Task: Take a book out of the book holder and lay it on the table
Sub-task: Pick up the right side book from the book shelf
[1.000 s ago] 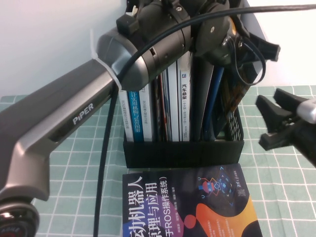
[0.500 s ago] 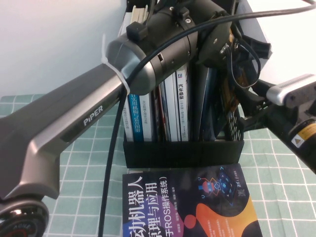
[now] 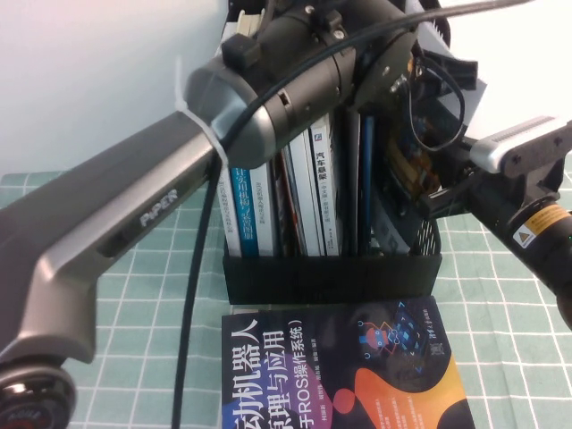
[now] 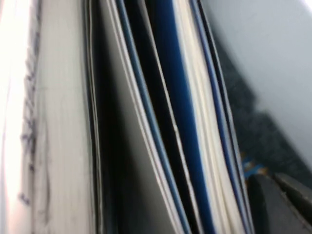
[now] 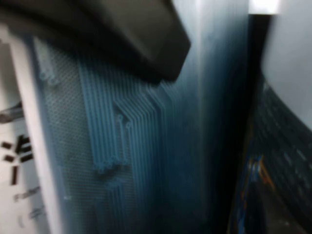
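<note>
White-and-grey, large and thin, the book (image 3: 472, 96) is not out yet: as far as the raised view shows, it stands upright in the right-hand part of the black plastic book holder (image 3: 331, 277), only a tall pale strip of cover rising behind the left arm's wrist and a dark, orange-brown part of it below, and I cannot make out its title or picture. Around it in the slots stand other upright volumes, white and blue spines on the left and a blue folder edge near the middle. The left end effector (image 3: 435, 89) hangs over the top of this right-hand stack, with page edges filling its wrist view; it is shut on nothing. What has just changed is on the other side: a second ago the right end effector (image 3: 442, 201) hovered wide open well clear of the holder, and now it has swung in against the holder's right flank, its camera pressed up to a blue circuit-patterned cover. It has just closed on a thin book. I judge this to be the start of the grasp, with lifting and laying down both remaining. A dark navy book with an orange swirl (image 3: 340, 375) lies flat on the pale green gridded worktop (image 3: 500, 340), just in front of the holder.
</note>
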### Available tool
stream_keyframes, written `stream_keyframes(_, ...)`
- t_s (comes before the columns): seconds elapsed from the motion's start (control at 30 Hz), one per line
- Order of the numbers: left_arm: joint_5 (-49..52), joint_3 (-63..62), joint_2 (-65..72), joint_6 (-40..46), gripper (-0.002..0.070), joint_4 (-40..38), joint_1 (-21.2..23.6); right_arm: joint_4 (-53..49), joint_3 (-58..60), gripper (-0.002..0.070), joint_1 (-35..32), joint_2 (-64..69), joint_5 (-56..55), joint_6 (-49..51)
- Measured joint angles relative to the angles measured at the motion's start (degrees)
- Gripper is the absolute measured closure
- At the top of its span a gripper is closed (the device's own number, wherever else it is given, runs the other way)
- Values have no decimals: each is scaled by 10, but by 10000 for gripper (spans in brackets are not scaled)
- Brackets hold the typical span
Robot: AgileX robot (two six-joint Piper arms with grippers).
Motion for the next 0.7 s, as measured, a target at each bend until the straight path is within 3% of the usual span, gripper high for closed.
stream_keyframes(0.23,16,0,-58,22,678,-9,0,6,0,661,6,-15,8,-17)
stream_keyframes(0.5,73,0,-155,141,678,-45,0,29,2,663,6,-116,22,-56)
stream_keyframes(0.7,142,0,-237,233,678,-48,0,-11,3,663,6,-234,18,-87)
